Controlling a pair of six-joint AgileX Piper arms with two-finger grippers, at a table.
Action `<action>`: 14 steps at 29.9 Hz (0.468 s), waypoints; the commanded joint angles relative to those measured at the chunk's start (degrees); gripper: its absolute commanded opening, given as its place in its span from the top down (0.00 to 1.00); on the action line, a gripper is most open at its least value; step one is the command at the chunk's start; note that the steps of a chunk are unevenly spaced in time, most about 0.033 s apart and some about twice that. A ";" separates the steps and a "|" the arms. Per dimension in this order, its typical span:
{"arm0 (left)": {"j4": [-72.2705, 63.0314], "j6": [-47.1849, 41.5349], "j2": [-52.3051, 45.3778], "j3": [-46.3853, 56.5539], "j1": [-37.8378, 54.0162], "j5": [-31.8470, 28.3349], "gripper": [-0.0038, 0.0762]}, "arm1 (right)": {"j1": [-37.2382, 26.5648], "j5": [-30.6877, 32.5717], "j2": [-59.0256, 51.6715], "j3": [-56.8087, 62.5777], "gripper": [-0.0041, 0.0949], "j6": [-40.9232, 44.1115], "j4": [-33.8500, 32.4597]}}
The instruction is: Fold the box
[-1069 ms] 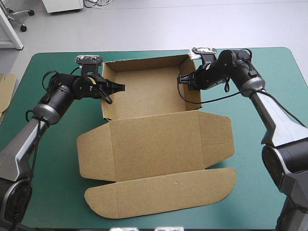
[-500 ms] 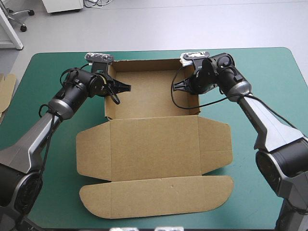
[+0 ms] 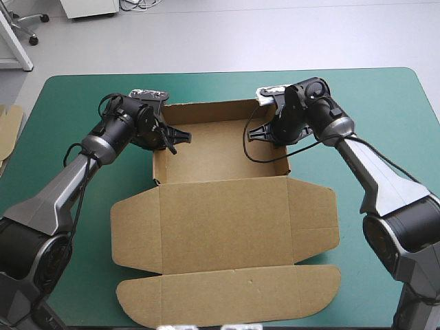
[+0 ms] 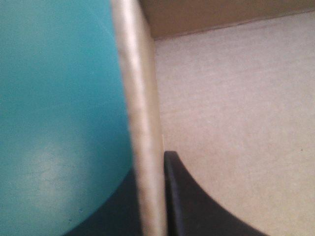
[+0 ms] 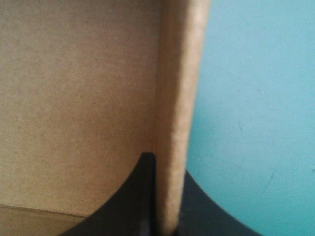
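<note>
The pincer (image 4: 150,169) pinches the box's (image 4: 236,98) upright side wall (image 4: 140,98), its black fingers (image 4: 197,209) all but closed on the board. One is inside over the box floor, the other outside over the teal-green table (image 4: 54,98). Ahead, the side wall meets another raised wall (image 4: 206,14) at a corner.

The box (image 4: 142,98) wall blurs, half hiding my left tool (image 4: 149,169). At the worktop's (image 3: 82,89) nine o'clock, spare board (image 3: 8,127) runs off-frame.
</note>
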 commanded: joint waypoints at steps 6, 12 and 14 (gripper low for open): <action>-1.74 4.02 -2.68 -1.70 -0.28 3.85 0.97 | -0.29 2.67 -3.25 -1.68 0.98 -2.95 0.45; -1.59 4.73 -2.46 -1.70 -0.28 4.27 0.97 | -0.29 3.06 -3.25 -1.68 0.98 -2.95 0.91; -1.51 5.02 -1.92 -1.70 -0.28 4.27 0.97 | -0.29 2.94 -3.25 -1.68 0.98 -3.05 1.10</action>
